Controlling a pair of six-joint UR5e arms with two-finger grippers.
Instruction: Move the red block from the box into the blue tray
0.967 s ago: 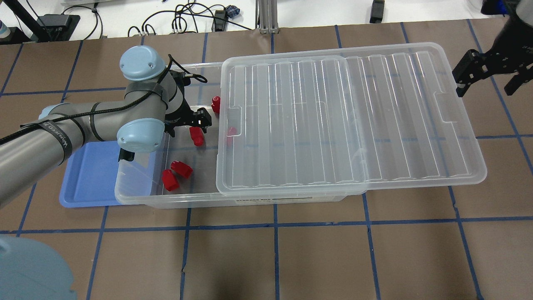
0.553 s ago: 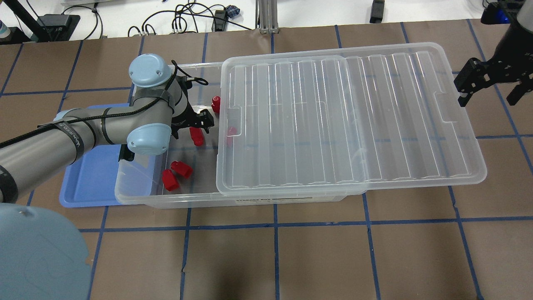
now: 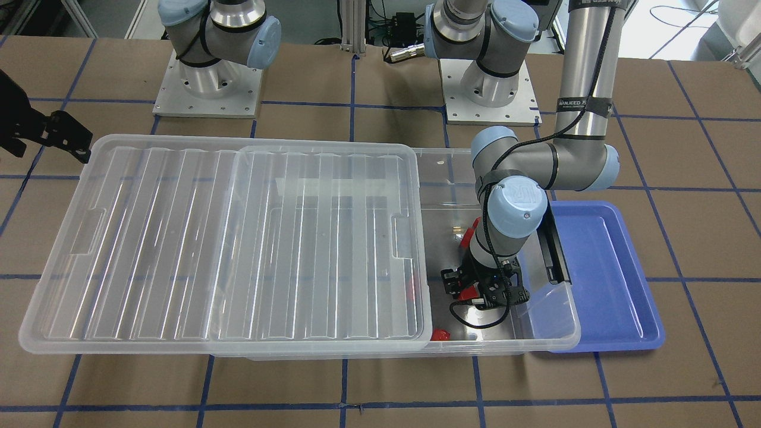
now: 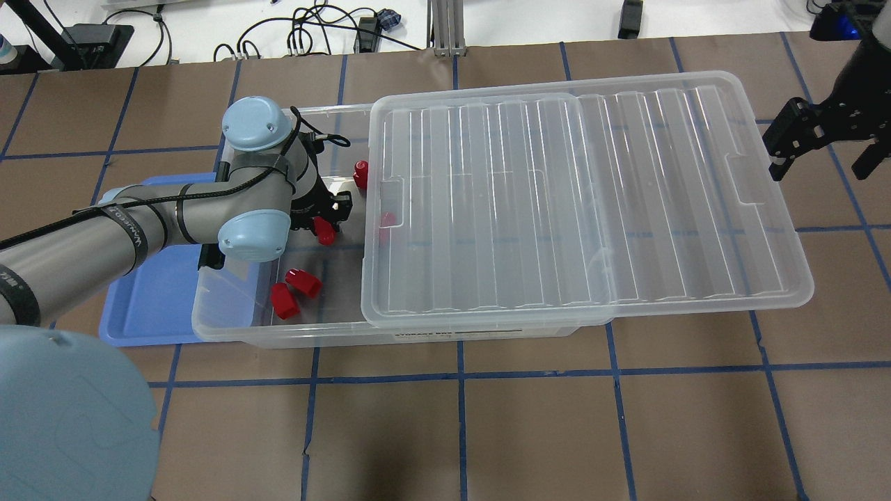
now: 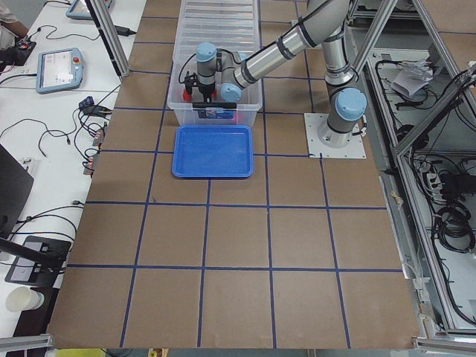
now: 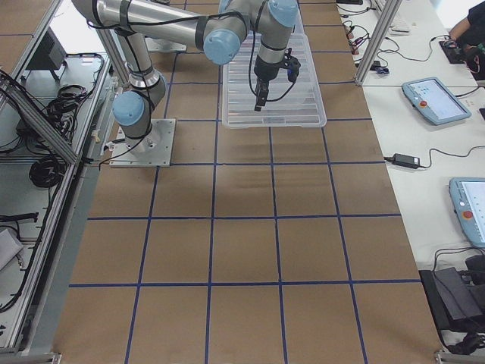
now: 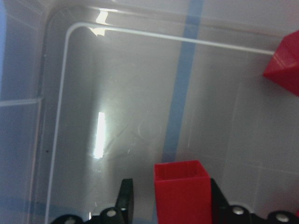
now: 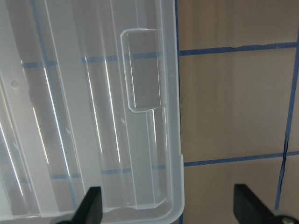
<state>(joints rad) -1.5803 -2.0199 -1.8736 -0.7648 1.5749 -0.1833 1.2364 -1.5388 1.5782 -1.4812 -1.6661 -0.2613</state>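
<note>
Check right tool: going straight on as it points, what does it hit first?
Likely the short-end rim of the ribbed clear plastic lid, which lies midway under the open right tool; depth is unclear.

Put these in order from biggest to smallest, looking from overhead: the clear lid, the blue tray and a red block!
1. clear lid: biggest by far.
2. blue tray: middle, though part of it is hidden.
3. red block: tiny, and the other red ones look about the same size.
</note>
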